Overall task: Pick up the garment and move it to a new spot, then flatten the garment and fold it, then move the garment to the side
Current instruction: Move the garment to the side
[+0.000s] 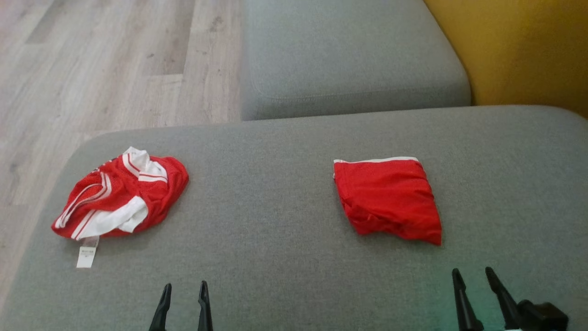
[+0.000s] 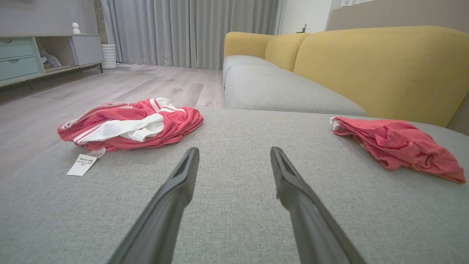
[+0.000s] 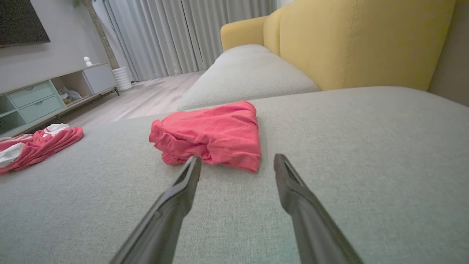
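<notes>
At the far left lies the wooden floor (image 1: 92, 69), and beside it the broad grey sofa seat (image 1: 275, 220) that carries everything. Near the seat's left edge sits a crumpled red-and-white garment (image 1: 121, 195), bunched into a low heap with its white stripes and trim twisted through the red mesh. A white care label (image 1: 87, 255) trails from it onto the cushion.

The left hand (image 1: 185, 285) is at the near edge, a little right of that heap and well apart from it. Its two dark fingers are spread wide with nothing between them.

Right of centre lies a folded red garment (image 1: 388, 200), a compact packet with a white hem along its far edge and some rumpling at its near left corner. The right hand (image 1: 472, 271) is just short of it, near but not touching, fingers equally wide and empty. The yellow backrest (image 1: 528, 46) rises at the far right.

As a judgement: the folded piece looks finished, that is flattened, folded and set off to the right side. The crumpled piece on the left looks untouched, so for it every step appears to be left: lifting it to a fresh spot, spreading it flat, folding it and moving it aside. Both hands are on the move, and the left one is the nearer to the heap.
</notes>
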